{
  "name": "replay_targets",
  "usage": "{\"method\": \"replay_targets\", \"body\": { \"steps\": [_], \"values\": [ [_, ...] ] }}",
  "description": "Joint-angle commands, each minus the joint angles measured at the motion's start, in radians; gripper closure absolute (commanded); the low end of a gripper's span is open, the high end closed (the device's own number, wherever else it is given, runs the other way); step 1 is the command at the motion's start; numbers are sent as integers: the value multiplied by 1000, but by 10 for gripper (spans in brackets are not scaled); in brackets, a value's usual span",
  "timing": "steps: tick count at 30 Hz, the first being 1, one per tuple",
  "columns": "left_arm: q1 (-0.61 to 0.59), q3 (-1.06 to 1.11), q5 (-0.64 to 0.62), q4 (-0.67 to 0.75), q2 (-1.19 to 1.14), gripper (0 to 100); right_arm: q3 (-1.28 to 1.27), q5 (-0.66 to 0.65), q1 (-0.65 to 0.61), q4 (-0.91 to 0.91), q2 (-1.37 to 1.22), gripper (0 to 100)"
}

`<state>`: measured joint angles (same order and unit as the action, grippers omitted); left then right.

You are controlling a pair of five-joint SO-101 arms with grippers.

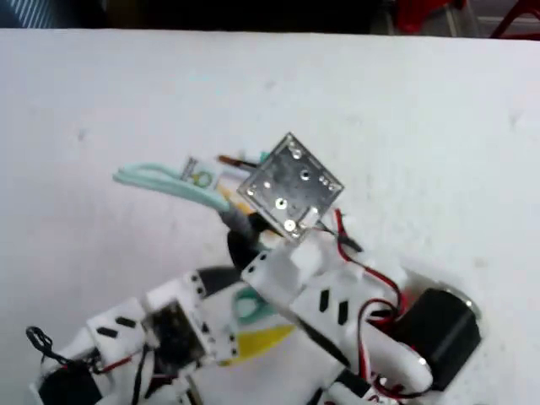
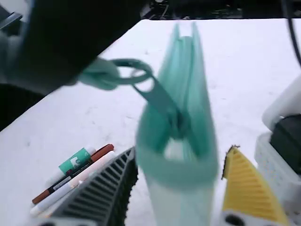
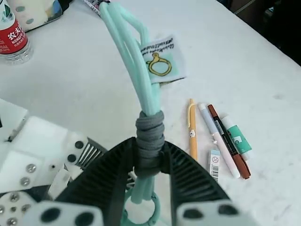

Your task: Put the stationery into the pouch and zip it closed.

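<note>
The mint-green pouch (image 2: 178, 155) stands end-on between my left gripper's (image 2: 176, 197) black and yellow fingers, which are open around its end. Its zipper pull (image 2: 153, 94) with a ring points toward a dark blurred gripper. My right gripper (image 3: 150, 162) is shut on the grey wrap (image 3: 150, 136) around the pouch's mint cord (image 3: 129, 52). A white tag (image 3: 160, 59) hangs on that cord. Several pens and a green-white stick (image 3: 221, 141) lie on the table beside the cord, also in the left wrist view (image 2: 75, 176). From above, the cord (image 1: 160, 179) stretches left from the right gripper (image 1: 240, 226).
A plastic bottle (image 3: 11, 33) stands at the table's edge in the right wrist view. Both arms crowd the near edge of the white table (image 1: 405, 110), the left arm (image 1: 160, 329) low beside the right arm (image 1: 354, 312).
</note>
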<state>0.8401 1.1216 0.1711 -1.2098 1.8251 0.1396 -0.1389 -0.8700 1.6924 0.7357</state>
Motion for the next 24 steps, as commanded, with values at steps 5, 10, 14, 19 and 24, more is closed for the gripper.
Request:
{"method": "replay_targets", "body": {
  "steps": [5,10,14,19,24],
  "values": [
    [-116,89,-176,147,4,699,6,-11,21,-45,-7,981],
    [-114,83,-175,106,5,700,0,-11,104,-73,-7,981],
    [-114,74,-170,72,5,760,0,-11,117,-73,-7,981],
    [-114,75,-169,123,5,975,-15,-11,120,-94,-7,981],
    [-131,72,-169,239,5,980,-117,-11,119,-263,-7,981]
  ]
}}
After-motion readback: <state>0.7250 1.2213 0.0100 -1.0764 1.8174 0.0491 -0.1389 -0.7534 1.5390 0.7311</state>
